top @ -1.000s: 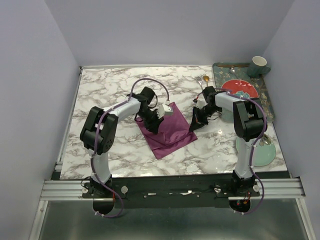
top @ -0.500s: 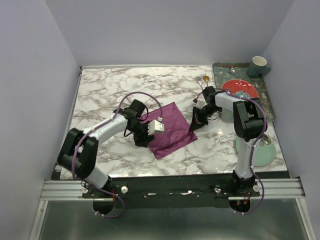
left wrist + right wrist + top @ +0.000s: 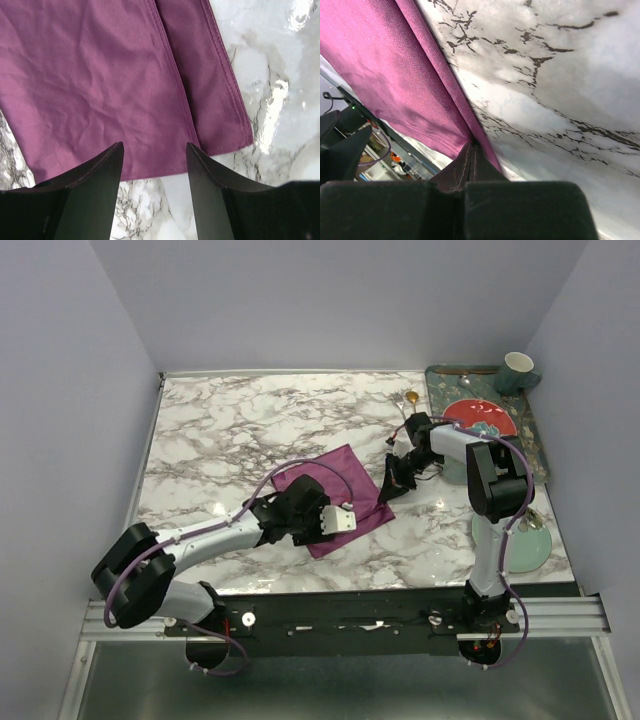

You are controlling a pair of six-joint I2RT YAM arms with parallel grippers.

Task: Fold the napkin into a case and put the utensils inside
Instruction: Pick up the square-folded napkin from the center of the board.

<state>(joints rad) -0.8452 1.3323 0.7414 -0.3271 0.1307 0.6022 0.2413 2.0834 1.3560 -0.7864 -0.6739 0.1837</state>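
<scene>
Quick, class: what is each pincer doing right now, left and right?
Left pincer: open, holding nothing, over the napkin.
Right pincer: closed, pinching the napkin's edge.

I count one shiny, creased plum-purple satin napkin [image 3: 352,478] and one white marble table with grey veins [image 3: 220,430]. There is one slim gold metal spoon [image 3: 408,400], one dark teal patterned rectangular tray [image 3: 530,447], one round red dish [image 3: 480,418], one teal mug with a white inside [image 3: 518,370] and one round pale green plate [image 3: 535,545]. My own black two-finger grippers number two: the left gripper [image 3: 152,150] and the right gripper [image 3: 472,145].
</scene>
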